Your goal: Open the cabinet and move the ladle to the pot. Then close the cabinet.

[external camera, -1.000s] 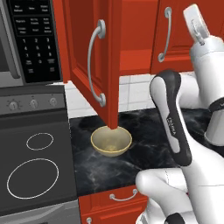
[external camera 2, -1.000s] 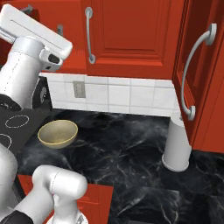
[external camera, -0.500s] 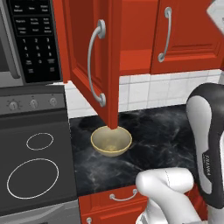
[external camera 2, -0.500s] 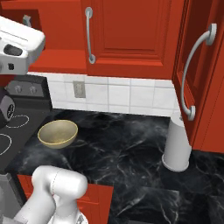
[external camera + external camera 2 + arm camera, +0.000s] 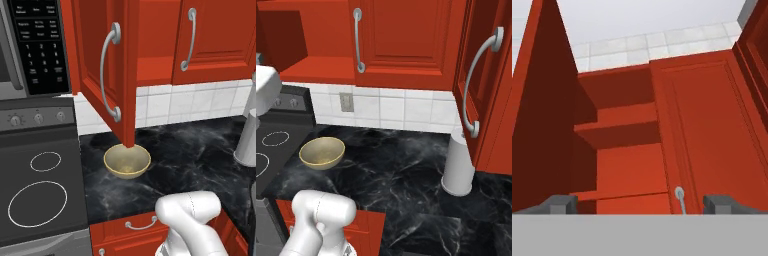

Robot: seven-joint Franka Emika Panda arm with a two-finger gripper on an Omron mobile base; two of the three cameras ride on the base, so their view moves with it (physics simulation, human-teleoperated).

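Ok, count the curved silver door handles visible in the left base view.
2 long curved silver handles: one on the open red panelled door at centre-left, one on the closed red door at upper right. The small drawer pulls below are not counted.

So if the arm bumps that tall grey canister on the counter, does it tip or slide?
The canister looks more likely to tip than slide: it stands tall and narrow on a small flared foot. The dark counter looks glossy, so a low nudge may slide it. It stands to the right of the open door.

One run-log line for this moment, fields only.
red two-door wall cabinet: left door open, right shut | gripper: open, empty, facing shelves | yellowish bowl: on black counter
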